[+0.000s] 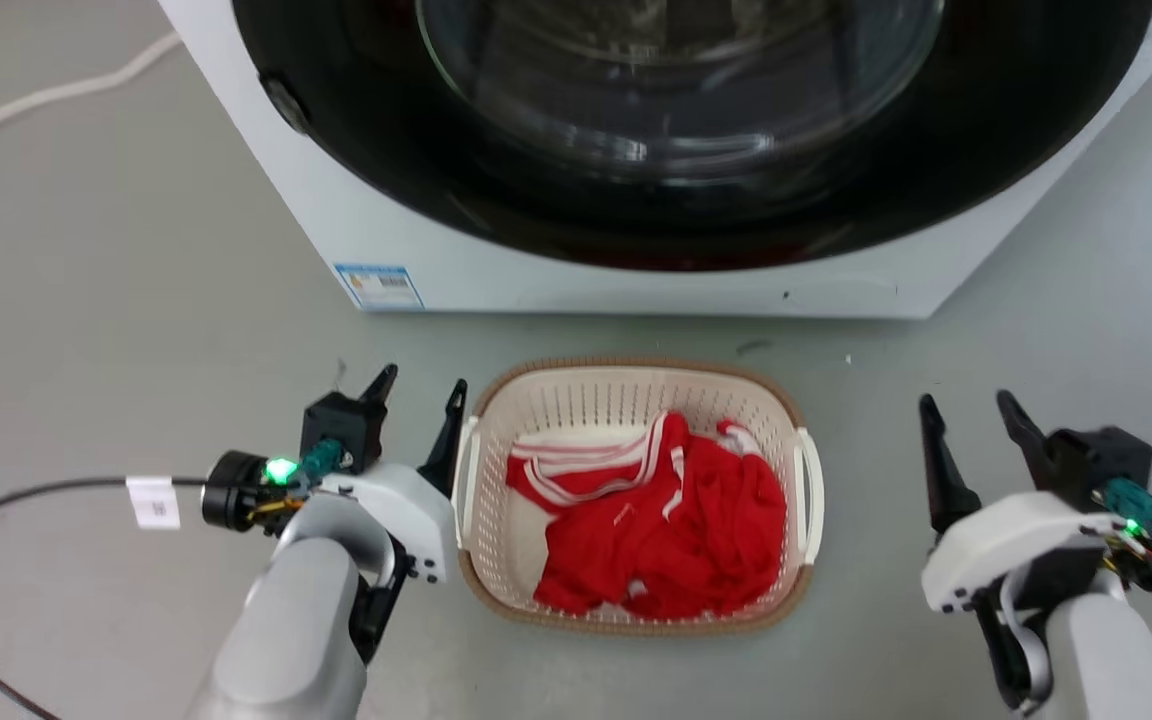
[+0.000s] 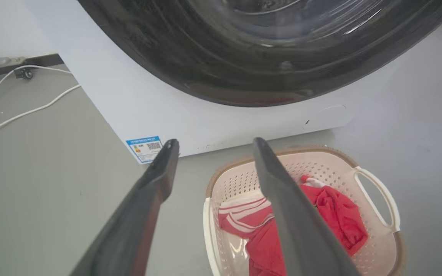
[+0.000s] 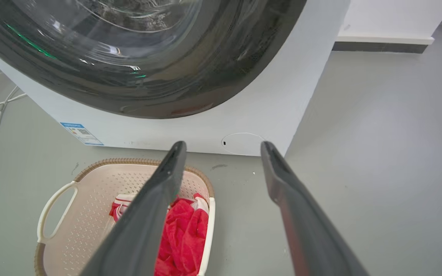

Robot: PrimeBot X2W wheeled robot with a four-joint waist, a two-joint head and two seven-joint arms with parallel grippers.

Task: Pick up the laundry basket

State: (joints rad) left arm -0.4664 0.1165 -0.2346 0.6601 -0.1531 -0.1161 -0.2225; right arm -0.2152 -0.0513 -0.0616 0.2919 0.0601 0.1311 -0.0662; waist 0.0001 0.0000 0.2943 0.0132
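Observation:
The laundry basket (image 1: 576,395) (image 2: 320,168) (image 3: 90,188), cream-white with a brown rim and white side handles, rests on the grey floor before the washing machine. A red garment with white stripes (image 1: 666,520) lies inside it. My left gripper (image 1: 418,392) (image 2: 212,142) hangs open just outside the basket's left handle (image 1: 466,470), its inner finger close to the rim. My right gripper (image 1: 966,402) (image 3: 224,145) is open too, well clear of the right handle (image 1: 812,490), over bare floor. Nothing sits between either pair of fingers.
The white washing machine (image 1: 496,270) with its dark round door (image 1: 676,120) stands right behind the basket. White cables (image 1: 36,100) run over the floor at the far left, and a black cable with a white tag (image 1: 153,500) trails from my left wrist.

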